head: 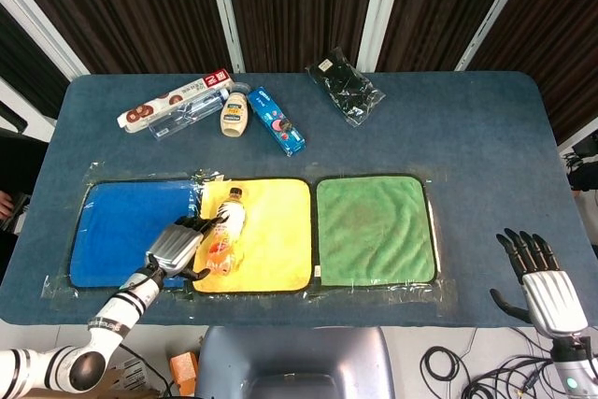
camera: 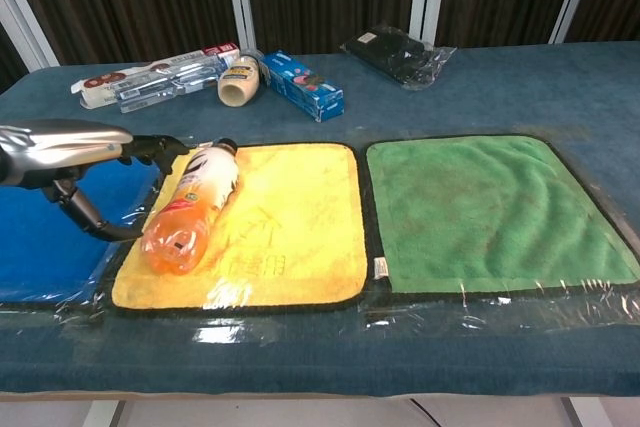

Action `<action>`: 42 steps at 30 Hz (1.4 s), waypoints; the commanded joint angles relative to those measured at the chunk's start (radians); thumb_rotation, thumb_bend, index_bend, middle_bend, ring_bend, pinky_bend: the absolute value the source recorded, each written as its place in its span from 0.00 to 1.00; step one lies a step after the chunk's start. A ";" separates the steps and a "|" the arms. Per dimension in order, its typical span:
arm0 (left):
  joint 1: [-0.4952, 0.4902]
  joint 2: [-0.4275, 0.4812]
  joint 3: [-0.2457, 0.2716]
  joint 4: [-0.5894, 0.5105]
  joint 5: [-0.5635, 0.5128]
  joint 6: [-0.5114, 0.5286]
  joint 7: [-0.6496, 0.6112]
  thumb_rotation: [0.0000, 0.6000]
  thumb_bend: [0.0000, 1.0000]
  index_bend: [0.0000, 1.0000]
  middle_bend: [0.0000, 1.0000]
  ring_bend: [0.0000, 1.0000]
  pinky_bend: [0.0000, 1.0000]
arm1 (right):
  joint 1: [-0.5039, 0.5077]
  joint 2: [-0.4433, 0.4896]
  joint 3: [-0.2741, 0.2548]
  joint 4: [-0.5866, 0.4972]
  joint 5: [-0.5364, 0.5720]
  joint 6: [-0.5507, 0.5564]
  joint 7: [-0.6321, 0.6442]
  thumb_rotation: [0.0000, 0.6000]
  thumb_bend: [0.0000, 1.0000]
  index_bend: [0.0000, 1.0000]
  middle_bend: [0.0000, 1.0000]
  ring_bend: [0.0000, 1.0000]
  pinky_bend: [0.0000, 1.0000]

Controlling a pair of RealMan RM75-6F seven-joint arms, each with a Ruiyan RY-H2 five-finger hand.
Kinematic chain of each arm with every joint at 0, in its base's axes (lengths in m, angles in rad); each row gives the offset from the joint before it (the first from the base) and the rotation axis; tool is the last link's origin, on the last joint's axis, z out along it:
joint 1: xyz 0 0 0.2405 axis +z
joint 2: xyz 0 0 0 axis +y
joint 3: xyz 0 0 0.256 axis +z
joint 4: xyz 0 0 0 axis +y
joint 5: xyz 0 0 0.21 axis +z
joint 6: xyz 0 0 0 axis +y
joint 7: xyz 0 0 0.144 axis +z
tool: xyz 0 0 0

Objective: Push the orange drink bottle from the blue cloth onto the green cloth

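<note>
— So where is the orange plastic drink bottle (head: 223,233) now?

— Lying on its side on the yellow cloth (head: 271,231), left of centre in the frame, off the blue cloth (head: 117,226). The left robot hand (head: 177,248) presses its spread fingers against the bottle's side, gripping nothing.

— And next?

— Probably a longer shove rightward onto the green cloth (head: 374,228). The right robot hand (head: 540,282), lower right, idles with fingers apart.

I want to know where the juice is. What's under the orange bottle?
The orange drink bottle lies on its side on the yellow cloth, near that cloth's left edge. The left hand is beside it. The patch of cloth right beneath the bottle is hidden.
</note>
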 commanded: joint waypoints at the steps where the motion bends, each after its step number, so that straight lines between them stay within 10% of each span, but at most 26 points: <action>1: -0.001 0.009 0.018 0.013 -0.077 0.016 0.032 0.80 0.25 0.08 0.18 0.14 0.20 | 0.000 0.000 -0.001 0.000 -0.002 0.000 0.001 1.00 0.21 0.00 0.05 0.00 0.07; 16: -0.081 0.042 0.042 -0.005 -0.340 -0.069 0.108 0.80 0.35 0.09 0.29 0.27 0.32 | -0.001 0.000 -0.006 -0.001 -0.012 0.004 0.004 1.00 0.21 0.00 0.05 0.00 0.07; 24: -0.118 0.020 0.050 0.029 -0.303 -0.140 0.075 0.78 0.37 0.26 0.29 0.26 0.32 | 0.002 0.003 -0.005 -0.001 -0.008 -0.002 0.009 1.00 0.21 0.00 0.05 0.00 0.07; 42: -0.142 -0.008 0.017 0.069 -0.142 -0.258 -0.099 0.79 0.40 0.27 0.29 0.25 0.32 | -0.004 0.010 -0.007 0.003 -0.009 0.006 0.032 1.00 0.21 0.00 0.05 0.00 0.07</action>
